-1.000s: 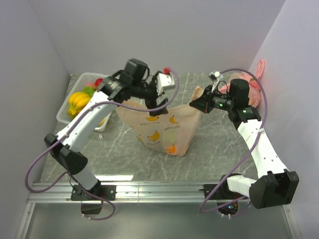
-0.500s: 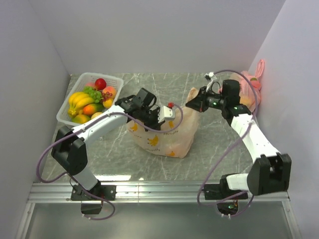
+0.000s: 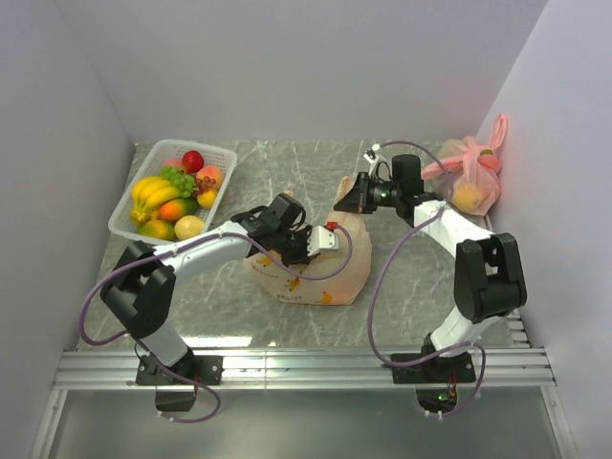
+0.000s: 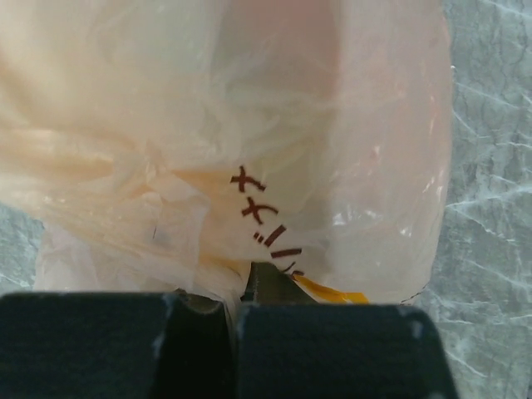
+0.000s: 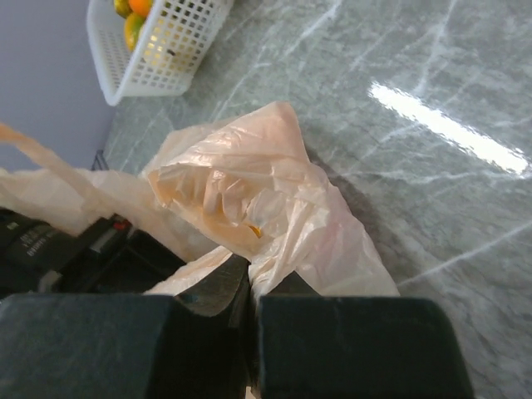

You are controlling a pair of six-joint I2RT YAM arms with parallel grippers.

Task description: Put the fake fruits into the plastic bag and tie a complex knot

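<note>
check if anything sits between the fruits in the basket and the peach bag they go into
No loose object lies between the basket of fruits and the plastic bag. Only the left arm stretches across that gap, its jaws shut on the bag, which is crumpled with no open mouth showing.

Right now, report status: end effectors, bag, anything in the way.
Left end effector shut on plastic bag; right end effector likewise. Fake fruits in basket. Pink bag far right, apart.

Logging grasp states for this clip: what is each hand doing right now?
Left hand: closed, pinching the plastic bag.
Right hand: closed, pinching the plastic bag too.
</note>
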